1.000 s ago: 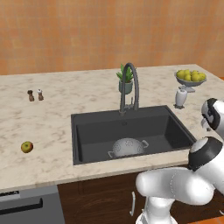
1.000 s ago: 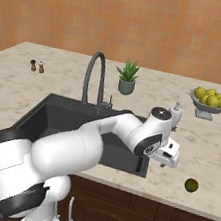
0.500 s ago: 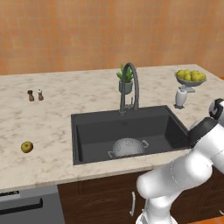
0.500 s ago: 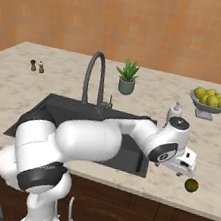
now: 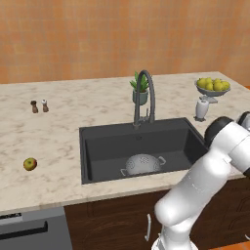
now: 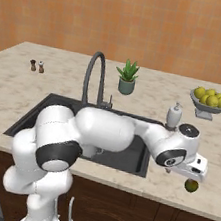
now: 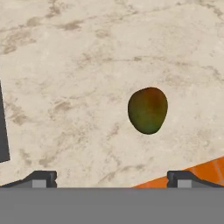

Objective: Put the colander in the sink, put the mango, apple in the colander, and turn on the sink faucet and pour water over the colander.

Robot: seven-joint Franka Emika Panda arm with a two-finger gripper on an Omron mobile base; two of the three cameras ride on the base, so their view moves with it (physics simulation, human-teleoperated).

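Since earlier frame, arm swung further right past sink [image 6: 33, 115] edge; gripper [image 6: 193, 175] now hovers high, not yet over mango [image 6: 191, 185] on counter [image 6: 215, 195] near front edge. Jaws wide apart, nothing held. Colander [image 5: 142, 163] sits in sink. Apple [image 5: 30, 164] rests on counter well left of sink.

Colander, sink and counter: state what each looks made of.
Colander: apparently thin metal, silvery-white with a dull sheen, perforated all over. Sink: matte dark grey-black basin, possibly composite or coated metal; no reflections settle it. Counter: stone-like, beige with brown mottled veining, likely marble or granite, smooth finish.
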